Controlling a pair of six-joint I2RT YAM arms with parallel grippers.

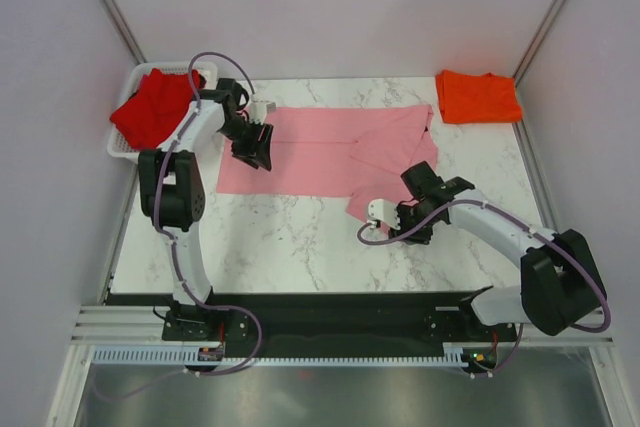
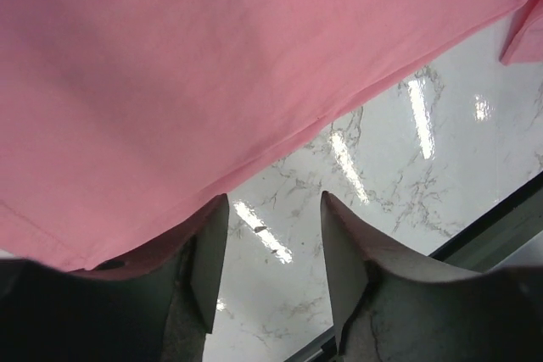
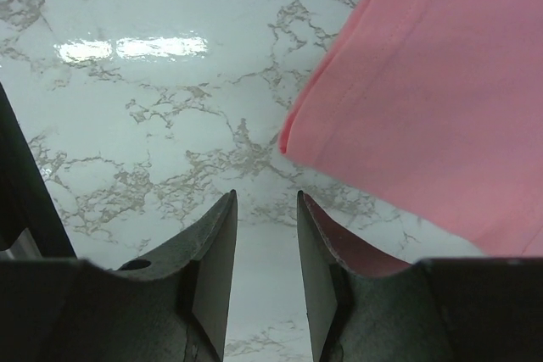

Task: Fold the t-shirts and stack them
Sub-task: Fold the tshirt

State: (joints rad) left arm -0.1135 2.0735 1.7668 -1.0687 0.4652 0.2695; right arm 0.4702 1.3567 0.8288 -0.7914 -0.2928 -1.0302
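Item: light pink soft cloth t-shirt (image 1: 310, 152), spread flat across the middle of the white marble-patterned table (image 1: 300, 247). Its far side is turned in over the body as an uneven flap, and its near side lies in one layer. Step in hand, by judgement: folding this shirt, part done, with stacking not yet begun. Left gripper (image 1: 252, 145): at the shirt's left edge. In its wrist view the jaws stand apart with bare marble between them. The cloth edge lies just ahead and laps the outer side of one finger (image 2: 208, 252); nothing is grasped. Right gripper (image 3: 265, 201): low over the table, just off the shirt's near right corner, jaws parted and empty. That corner lies just ahead and to the right of the gap, not between the fingers. Next move, likely: each gripper shifts onto its own edge, nips the cloth, then lifts and carries the fold across without dragging the flap. Also present: bright orange folded t-shirt (image 1: 478, 95) at the far right corner, well apart. Deep red t-shirt (image 1: 150, 107) heaped in a white plastic mesh basket (image 1: 118, 150) at the far left.
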